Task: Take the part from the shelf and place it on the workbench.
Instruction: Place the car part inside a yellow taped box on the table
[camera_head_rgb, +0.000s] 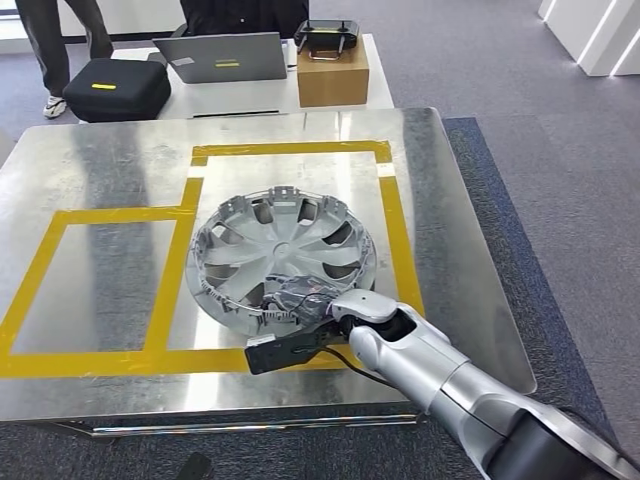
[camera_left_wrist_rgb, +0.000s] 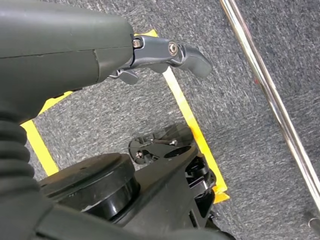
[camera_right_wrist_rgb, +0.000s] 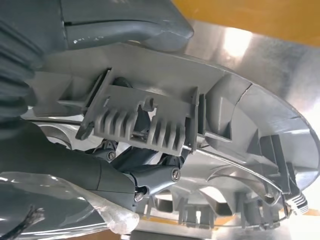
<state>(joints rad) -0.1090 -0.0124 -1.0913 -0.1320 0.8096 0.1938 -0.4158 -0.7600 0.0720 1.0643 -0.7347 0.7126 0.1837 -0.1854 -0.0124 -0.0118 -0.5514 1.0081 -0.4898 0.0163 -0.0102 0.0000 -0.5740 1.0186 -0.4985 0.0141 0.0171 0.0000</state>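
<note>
Plainly, part: a silver wheel cover (camera_head_rgb: 281, 255) lies hollow side up on the metal workbench (camera_head_rgb: 106, 160), inside the right-hand square of yellow tape (camera_head_rgb: 290, 150), its near rim at the front strip.
Right hand: the right hand (camera_head_rgb: 306, 300) grips the wheel cover's near rim; in the head view its fingers merge with the spokes and are hard to separate.
Right wrist view: the thumb (camera_right_wrist_rgb: 151, 25) lies on one face of the rim, darker fingers (camera_right_wrist_rgb: 151, 177) curl against the other, and a ribbed clip (camera_right_wrist_rgb: 139, 127) of the wheel cover (camera_right_wrist_rgb: 241, 120) sits between them; bare metal and yellow tape show past the rim.
Left hand: the left hand (camera_left_wrist_rgb: 166, 52) hangs over grey carpet (camera_left_wrist_rgb: 241, 140), fingers extended together, holding nothing; most of it is hidden behind its own cover.
Floor: yellow tape (camera_left_wrist_rgb: 188, 117) and a chrome rail (camera_left_wrist_rgb: 271, 100) cross the carpet.
Background: a second table carries a laptop (camera_head_rgb: 223, 55), a black case (camera_head_rgb: 117, 88) and a cardboard box (camera_head_rgb: 332, 72); a person's legs (camera_head_rgb: 53, 45) are cut off at the top edge.
</note>
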